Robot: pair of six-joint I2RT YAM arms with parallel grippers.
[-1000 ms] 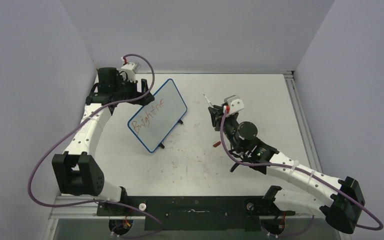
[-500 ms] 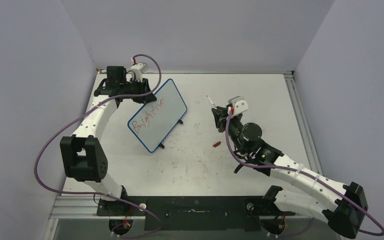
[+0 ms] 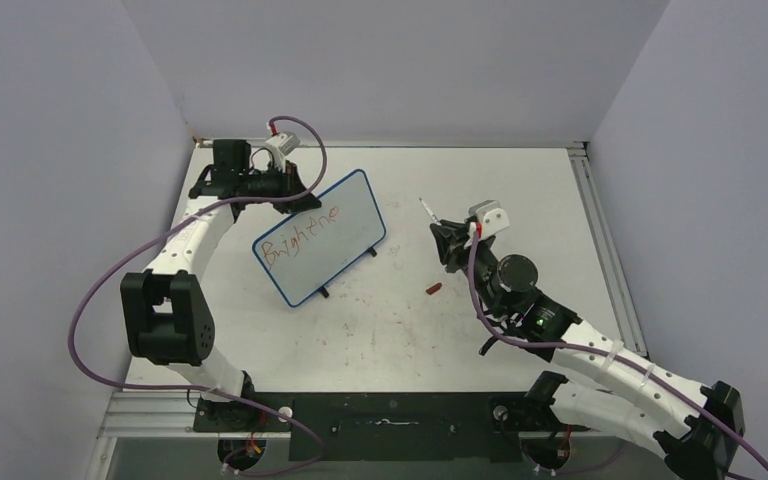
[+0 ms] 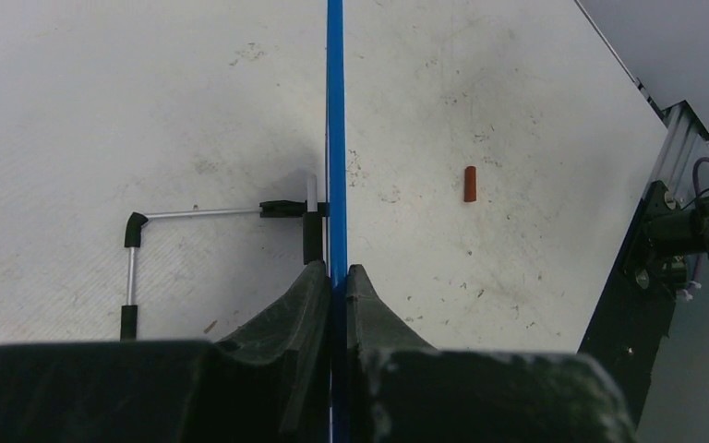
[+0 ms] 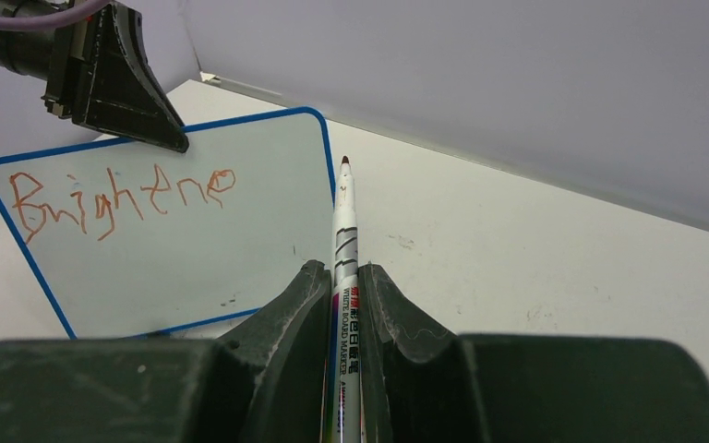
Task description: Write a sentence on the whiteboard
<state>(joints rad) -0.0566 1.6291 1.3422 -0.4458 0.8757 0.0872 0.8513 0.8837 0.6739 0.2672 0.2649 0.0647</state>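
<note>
The whiteboard (image 3: pixel 335 255) stands propped at the table's left middle, blue-framed, its face toward the right arm. One line of the sentence (image 3: pixel 303 232), red lettering reading roughly "Brightene", runs along its upper part (image 5: pixel 120 198). My left gripper (image 4: pixel 335 269) is shut on the board's blue top edge (image 4: pixel 335 138) near its middle. My right gripper (image 5: pixel 340 268) is shut on a white marker (image 5: pixel 343 221) with its red tip bare, held clear of the board to the right (image 3: pixel 447 245).
A red marker cap (image 3: pixel 434 289) lies on the table between board and right arm, also in the left wrist view (image 4: pixel 469 184). The board's wire stand (image 4: pixel 194 213) sticks out behind it. Walls close the left and back; a metal rail (image 3: pixel 600 230) lines the right edge.
The left gripper closed on the board's top edge, and the board swung a little so its right corner moved rightward. The right arm drew back to the right with the marker.
</note>
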